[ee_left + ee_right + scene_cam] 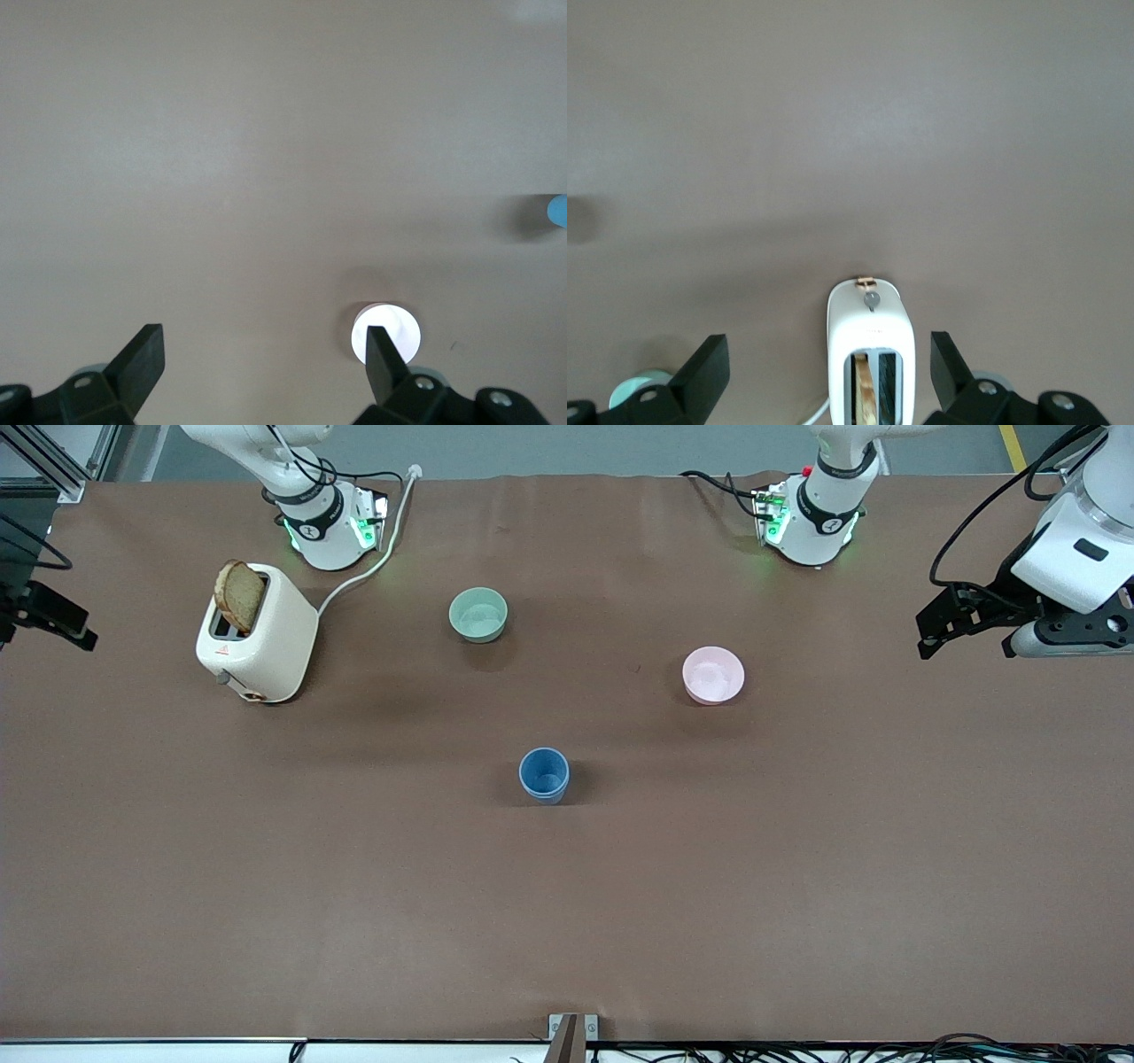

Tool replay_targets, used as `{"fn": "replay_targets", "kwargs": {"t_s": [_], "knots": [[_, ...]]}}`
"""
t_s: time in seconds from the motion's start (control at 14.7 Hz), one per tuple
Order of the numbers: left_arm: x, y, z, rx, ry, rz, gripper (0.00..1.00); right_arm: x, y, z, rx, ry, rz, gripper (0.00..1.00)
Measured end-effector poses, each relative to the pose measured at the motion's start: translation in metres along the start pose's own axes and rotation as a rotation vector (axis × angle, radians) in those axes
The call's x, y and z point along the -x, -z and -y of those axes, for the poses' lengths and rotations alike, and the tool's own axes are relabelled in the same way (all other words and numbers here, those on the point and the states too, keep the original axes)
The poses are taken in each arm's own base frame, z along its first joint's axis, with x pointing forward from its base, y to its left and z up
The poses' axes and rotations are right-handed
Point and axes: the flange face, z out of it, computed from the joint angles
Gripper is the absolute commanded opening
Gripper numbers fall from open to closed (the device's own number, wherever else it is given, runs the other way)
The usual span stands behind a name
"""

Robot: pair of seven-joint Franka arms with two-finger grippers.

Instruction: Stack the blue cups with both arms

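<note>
A blue cup [543,775] stands upright mid-table, nearer the front camera than both bowls. I see only this one blue tumbler shape and cannot tell whether a second cup sits nested inside it. Its edge also shows in the left wrist view [558,211]. My left gripper [928,633] hangs open and empty over the left arm's end of the table, its fingers [142,354] wide apart. My right gripper [53,615] hangs open and empty over the right arm's end, with the toaster below its fingers [709,363].
A white toaster [261,633] with a bread slice [239,595] stands toward the right arm's end, its cord [372,558] running to that arm's base. A pale green bowl [478,615] and a pink bowl [713,675] stand farther from the camera than the cup.
</note>
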Motion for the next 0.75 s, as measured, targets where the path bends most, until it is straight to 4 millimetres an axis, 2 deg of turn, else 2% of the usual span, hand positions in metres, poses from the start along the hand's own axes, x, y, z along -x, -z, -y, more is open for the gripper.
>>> {"fn": "replay_targets", "kwargs": {"t_s": [0.27,0.48,0.75], "knots": [[-0.007,0.005,0.002,0.007,0.003,-0.022,1.0,0.014,0.041,-0.005,-0.001,0.032,-0.015,1.0],[-0.012,0.01,0.005,0.011,0.001,-0.033,1.0,0.015,0.04,-0.014,-0.002,0.046,-0.006,1.0],[-0.014,0.009,0.006,0.012,-0.011,-0.032,1.0,0.01,0.035,-0.009,-0.044,0.064,-0.002,1.0]]}}
